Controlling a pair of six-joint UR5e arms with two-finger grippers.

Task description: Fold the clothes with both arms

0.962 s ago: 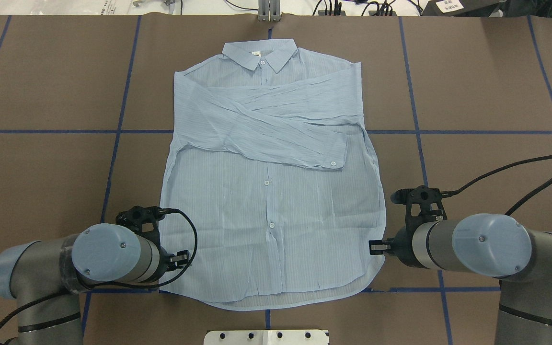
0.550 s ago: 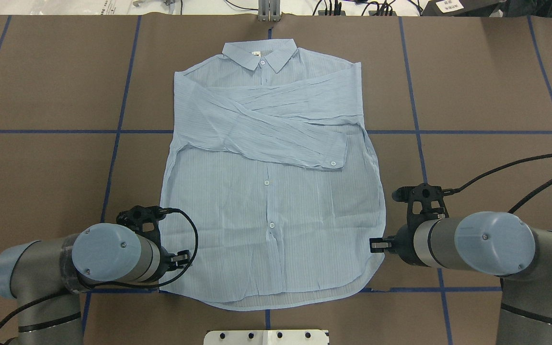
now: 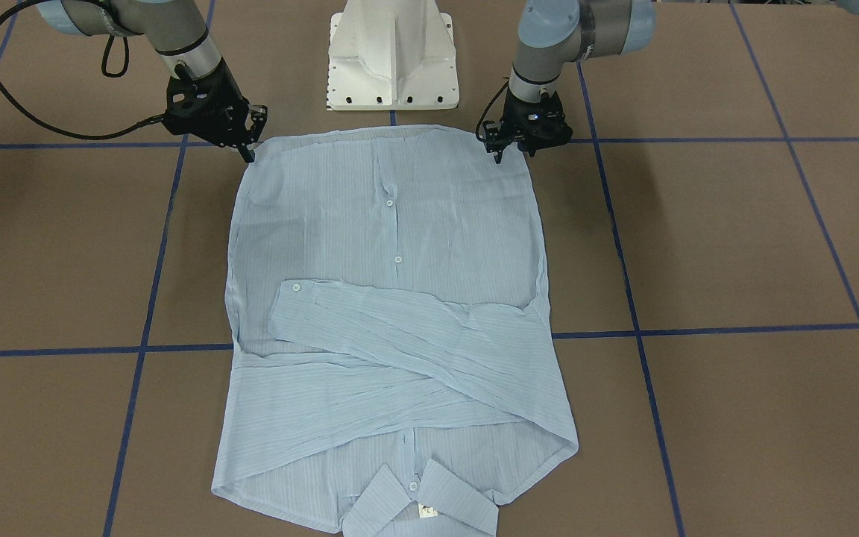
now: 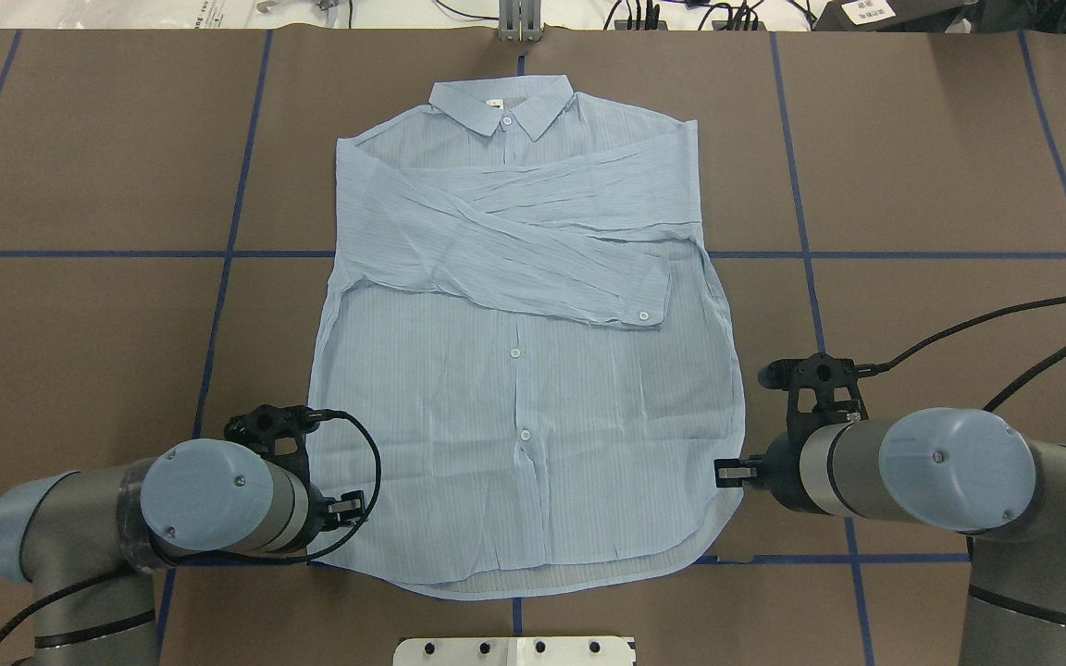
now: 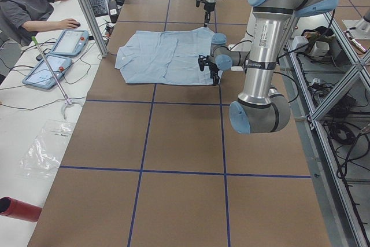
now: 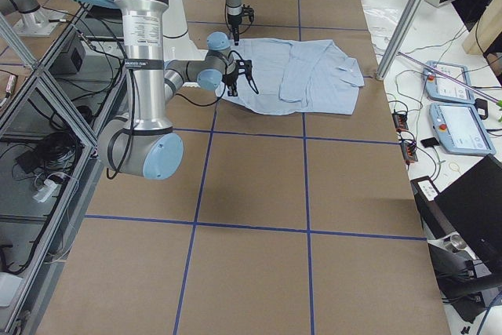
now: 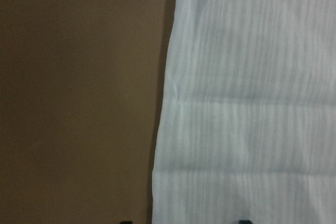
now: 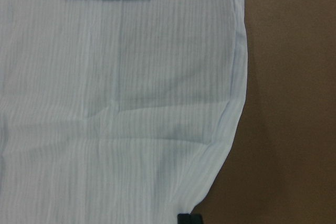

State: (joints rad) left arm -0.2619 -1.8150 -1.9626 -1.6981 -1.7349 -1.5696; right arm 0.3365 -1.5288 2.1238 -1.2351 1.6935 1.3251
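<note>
Shirt [image 4: 524,416], pale blue, one item: it lies flat, button side up, at the middle of the brown surface [image 4: 80,324]. Both sleeves [image 4: 533,250] are crossed over the chest, the collar [image 4: 502,102] is at the end far from the robot and the hem [image 4: 514,578] at the near end. Its long axis therefore runs straight away from the base, between the two arms. Left gripper [image 4: 353,509]: low at the shirt's left side edge, near the hem. Its wrist view shows two dark tips set wide apart with the cloth edge running between them, so the jaws are spread and hold nothing. Right gripper [image 4: 725,474]: at the opposite side edge, just above the rounded hem corner. Its wrist view shows a single dark tip at the cloth's border, so the jaws appear pressed together; whether fabric is caught between them cannot be told. Relation of note: the garment lies inboard of both jaws, each arm equally close to its own corner. Judged next: secure both corners, then carry the hem along the long axis toward the collar.
</note>
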